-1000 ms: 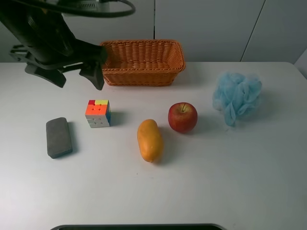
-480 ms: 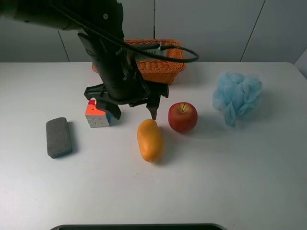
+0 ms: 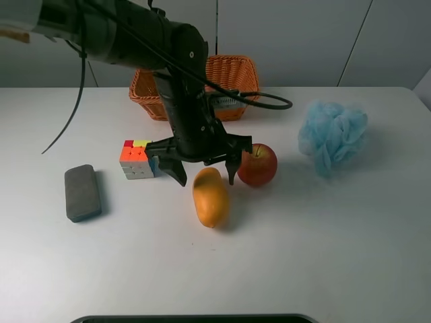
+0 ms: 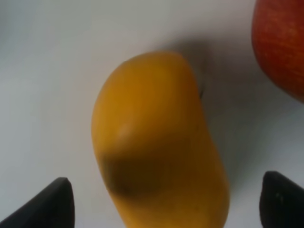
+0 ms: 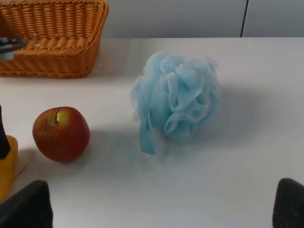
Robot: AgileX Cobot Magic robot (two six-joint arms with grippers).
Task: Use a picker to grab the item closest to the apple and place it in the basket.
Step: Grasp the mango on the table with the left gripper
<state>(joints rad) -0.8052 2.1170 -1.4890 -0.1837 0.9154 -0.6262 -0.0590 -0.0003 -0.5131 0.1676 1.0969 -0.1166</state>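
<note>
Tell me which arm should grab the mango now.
Left. Its open gripper hangs over the mango beside the apple, a finger to each side. The right gripper is outside the high view, and the mango shows only at its camera's edge.

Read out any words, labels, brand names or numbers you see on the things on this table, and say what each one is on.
None: no readable text shows in any view.
The puzzle cube bears only plain coloured squares.
The mango, apple, basket, blue bath pouf and grey block show no label.
</note>
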